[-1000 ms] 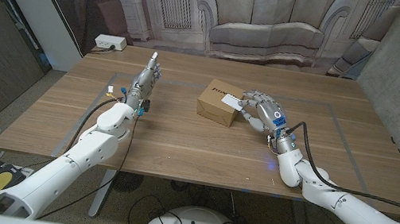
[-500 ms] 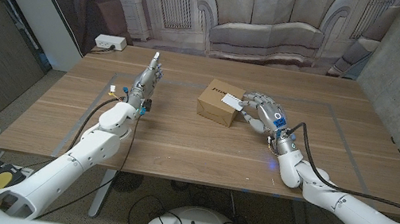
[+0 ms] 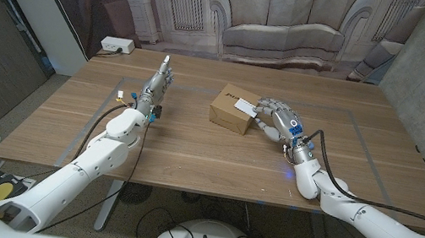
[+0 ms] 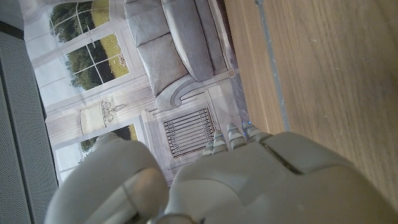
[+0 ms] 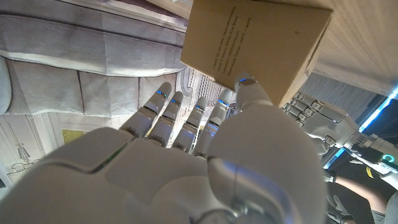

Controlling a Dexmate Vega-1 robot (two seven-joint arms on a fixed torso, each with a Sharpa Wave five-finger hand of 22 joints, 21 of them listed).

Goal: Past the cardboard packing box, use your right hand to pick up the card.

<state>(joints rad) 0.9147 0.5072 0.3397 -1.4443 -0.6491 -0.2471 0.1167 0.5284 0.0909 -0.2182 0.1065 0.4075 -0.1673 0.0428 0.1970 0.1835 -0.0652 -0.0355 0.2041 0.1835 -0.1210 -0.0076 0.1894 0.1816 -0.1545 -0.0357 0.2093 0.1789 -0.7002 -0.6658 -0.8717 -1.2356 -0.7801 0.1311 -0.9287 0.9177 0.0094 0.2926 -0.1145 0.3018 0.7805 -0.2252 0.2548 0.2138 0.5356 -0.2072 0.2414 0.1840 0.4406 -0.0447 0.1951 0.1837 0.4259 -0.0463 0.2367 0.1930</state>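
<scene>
My right hand [image 3: 279, 117] sits at the right side of the cardboard packing box [image 3: 231, 108], mid desk [image 3: 190, 154], a bit toward the far edge. From the head view the fingers [image 3: 263, 110] reach left over the box's right top edge, where the white card [image 3: 244, 106] lies. Fingertips are at or on the card's right end; can't tell from here if they pinch it or just touch. The card is on the box top, at its right part.

Right wrist view gives what the head cam can't: the box's [image 5: 258, 43] tan side w/ printed lines right in front of my right hand [image 5: 186, 168], the fingers [image 5: 163, 112] side by side and stretched out toward it, the thumb tip [image 5: 245, 84] against the box face. The card itself I can't make out there, so grip on it stays unclear.

My left hand [image 3: 153, 88] is well left of the box, apart from it, standing on its edge w/ fingers [image 3: 164, 67] straight, close together, pointing to the far side, holding nothing. Left wrist view shows the back of that left hand [image 4: 249, 180] and bare desk wood [image 4: 323, 74] next to it, plus a backdrop [image 4: 143, 81] w/ a printed sofa and windows past the desk's far edge. Same backdrop [image 3: 280, 19] in the head view.
</scene>
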